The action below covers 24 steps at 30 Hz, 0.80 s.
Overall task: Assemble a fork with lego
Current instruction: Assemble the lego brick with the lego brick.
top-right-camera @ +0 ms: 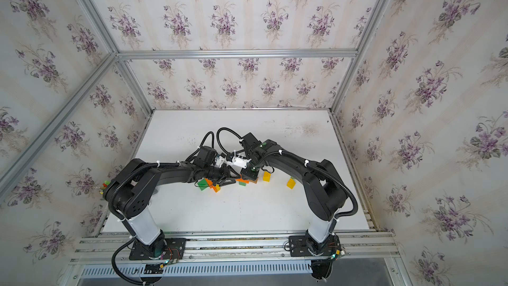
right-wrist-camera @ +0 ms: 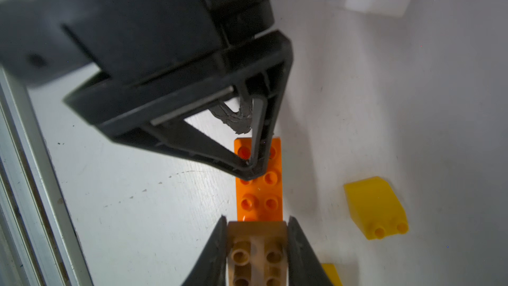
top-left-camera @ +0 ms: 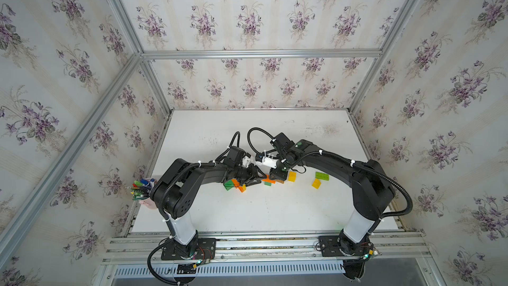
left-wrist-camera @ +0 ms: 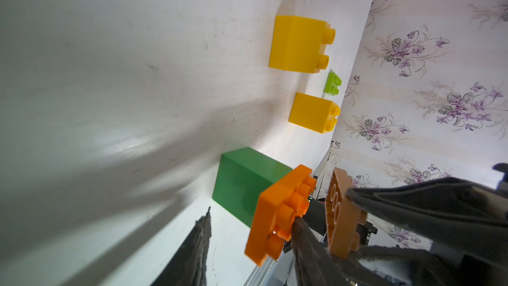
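Floral wallpaper [top-left-camera: 247, 9] lines the booth, and a white desk [top-left-camera: 247, 210] fills its floor. The left arm [top-left-camera: 203, 174] and right arm [top-left-camera: 343, 166] reach in from the near rail and meet over the desk's middle. A pot of pens [top-left-camera: 141, 187] stands at the desk's left edge, behind the left arm.

The lego lies in a loose row across the middle. A green block [top-left-camera: 228, 184] sits under the left wrist with an orange bit beside it. Right of the arms are two yellow bricks [top-left-camera: 292, 176] and, further back, a lime brick [top-left-camera: 322, 175].

Between the arms, a green brick [left-wrist-camera: 242, 182] stands on the desk with an orange plate [right-wrist-camera: 259, 199] on top, studs up.

The right gripper [right-wrist-camera: 257, 218] points down, its fingers [right-wrist-camera: 217, 246] clamped on the sides of a brown brick [right-wrist-camera: 257, 246]. It holds this over the plate's end, with a gap showing between the two.

The left gripper [top-left-camera: 261, 178] comes in sideways. Its upper finger's tip [right-wrist-camera: 248, 169] rests on the plate's studs. The lower finger [left-wrist-camera: 200, 243] is blurred but seems to stand clear of the plate's underside, so the fingers are apart and hold nothing.
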Tool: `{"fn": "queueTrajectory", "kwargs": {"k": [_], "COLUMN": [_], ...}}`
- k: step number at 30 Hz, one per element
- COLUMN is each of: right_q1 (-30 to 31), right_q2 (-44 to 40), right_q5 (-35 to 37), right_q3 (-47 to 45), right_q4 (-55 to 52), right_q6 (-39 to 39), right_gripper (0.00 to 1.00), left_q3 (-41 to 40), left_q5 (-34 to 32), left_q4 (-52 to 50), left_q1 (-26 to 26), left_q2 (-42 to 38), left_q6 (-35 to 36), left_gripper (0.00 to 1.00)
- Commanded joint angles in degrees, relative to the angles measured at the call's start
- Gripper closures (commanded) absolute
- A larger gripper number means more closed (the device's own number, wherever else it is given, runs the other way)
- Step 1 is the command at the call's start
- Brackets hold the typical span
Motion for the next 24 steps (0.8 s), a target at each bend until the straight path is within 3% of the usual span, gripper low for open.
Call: {"fn": "queueTrajectory", "kwargs": {"k": [1, 24], "right_q1": [0.0, 0.5], "right_q2": [1.1, 4.1], "right_q5": [-0.7, -0.8], "right_q3": [0.3, 0.1], "right_q4": [0.0, -0.5], "right_q6": [-1.3, 0.2], "right_gripper": [0.80, 0.80], "left_q3": [-0.2, -1.5], "left_q5": [-0.5, -1.1], "left_q4": [1.1, 0.6], "left_q1": [0.1, 0.2], "left_q2": [0.4, 2.1], "left_q6": [-0.2, 0.5], "left_gripper": [0.52, 0.55]}}
